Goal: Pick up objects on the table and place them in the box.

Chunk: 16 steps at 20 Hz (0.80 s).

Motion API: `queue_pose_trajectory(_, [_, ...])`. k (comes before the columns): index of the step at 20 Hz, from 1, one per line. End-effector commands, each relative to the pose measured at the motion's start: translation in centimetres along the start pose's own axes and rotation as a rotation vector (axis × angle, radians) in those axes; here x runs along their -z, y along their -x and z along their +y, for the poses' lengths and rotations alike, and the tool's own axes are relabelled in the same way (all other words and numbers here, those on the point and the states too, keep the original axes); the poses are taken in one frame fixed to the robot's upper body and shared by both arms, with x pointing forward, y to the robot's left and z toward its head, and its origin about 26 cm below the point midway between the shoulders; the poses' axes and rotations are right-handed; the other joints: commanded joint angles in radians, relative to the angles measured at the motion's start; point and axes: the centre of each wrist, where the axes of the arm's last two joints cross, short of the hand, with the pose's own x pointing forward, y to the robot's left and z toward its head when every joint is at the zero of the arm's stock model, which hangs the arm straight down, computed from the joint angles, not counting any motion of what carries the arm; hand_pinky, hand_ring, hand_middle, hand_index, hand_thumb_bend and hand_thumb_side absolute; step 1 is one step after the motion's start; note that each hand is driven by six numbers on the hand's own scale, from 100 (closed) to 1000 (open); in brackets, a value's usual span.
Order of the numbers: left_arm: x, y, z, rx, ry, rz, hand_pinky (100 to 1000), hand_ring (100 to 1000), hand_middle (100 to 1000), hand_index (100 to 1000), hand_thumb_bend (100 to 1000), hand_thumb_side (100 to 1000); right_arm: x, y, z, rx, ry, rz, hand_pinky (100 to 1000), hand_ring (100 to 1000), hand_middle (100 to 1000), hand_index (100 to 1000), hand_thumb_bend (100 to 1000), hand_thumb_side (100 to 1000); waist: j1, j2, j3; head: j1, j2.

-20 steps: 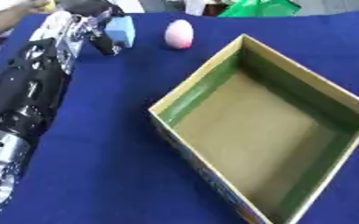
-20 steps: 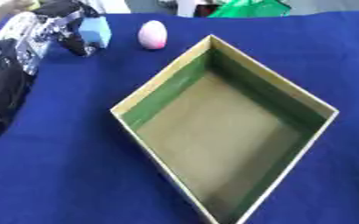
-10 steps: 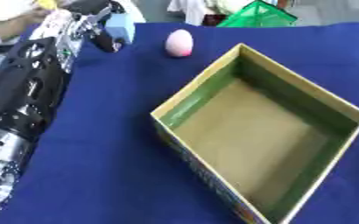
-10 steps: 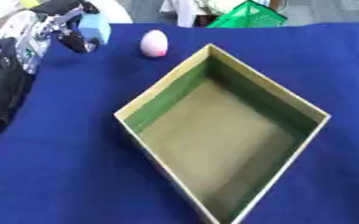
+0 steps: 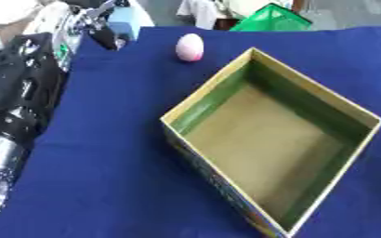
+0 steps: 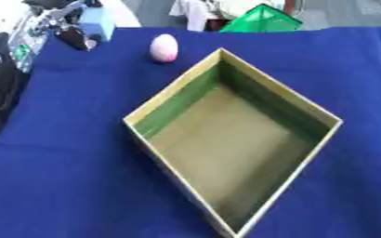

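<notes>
- The left hand (image 5: 104, 28), at the upper left of the frame, has its fingers curled round a light blue block (image 5: 128, 21), near the table's far edge.
- A pink egg-shaped object (image 5: 190, 47) lies on the blue cloth (image 5: 104, 153), just beyond the open box (image 5: 210, 104), which holds nothing.
- Risk: the block could slip out over the cloth, or the swinging arm could knock the egg rolling.
- The right hand is out of view.

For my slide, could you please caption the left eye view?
Left hand holds a light blue object to the left of the pink egg and empty box.
</notes>
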Motion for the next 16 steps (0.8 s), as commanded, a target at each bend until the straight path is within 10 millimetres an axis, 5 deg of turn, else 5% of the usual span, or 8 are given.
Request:
queue_pose_trajectory(1, [-0.4, -0.2, 2.1, 0.040, -0.046, -0.043, 566, 639, 662, 781, 156, 100, 0.4, -1.0, -0.6, -0.015, 0.016, -0.034, 776, 913, 573, 822, 566, 1000, -0.007, -0.038, 0.006, -0.044, 0.023])
queue_pose_trajectory(4, [-0.4, -2.1, 2.2, 0.055, -0.066, -0.125, 562, 630, 651, 781, 137, 100, 0.1, -0.8, -0.4, -0.010, 0.024, -0.027, 776, 912, 574, 822, 567, 1000, -0.021, -0.054, 0.016, -0.101, 0.041])
queue_pose_trajectory(5, [-0.4, -2.6, 2.2, 0.052, -0.072, -0.147, 559, 625, 646, 780, 341, 187, 0.1, -0.8, -0.4, -0.009, 0.025, -0.027, 776, 912, 575, 822, 755, 1000, -0.024, -0.057, 0.017, -0.113, 0.043])
queue_pose_trajectory(6, [-0.4, -3.3, 2.2, 0.050, -0.082, -0.178, 556, 621, 641, 779, 122, 100, 0.0, -0.8, -0.2, -0.006, 0.026, -0.026, 776, 911, 576, 823, 568, 1000, -0.029, -0.063, 0.018, -0.128, 0.045])
queue_pose_trajectory(11, [-0.7, -5.7, 2.0, 0.030, -0.100, -0.256, 548, 606, 623, 774, 100, 100, -0.2, -0.7, 0.1, 0.002, 0.031, -0.024, 776, 910, 578, 823, 569, 1000, -0.044, -0.078, 0.023, -0.160, 0.053])
queue_pose_trajectory(16, [-1.7, -10.5, 0.3, 0.015, -0.122, -0.406, 547, 605, 622, 773, 100, 100, -0.7, -0.6, 0.7, 0.014, 0.043, -0.017, 776, 909, 580, 823, 570, 1000, -0.065, -0.105, 0.041, -0.194, 0.074])
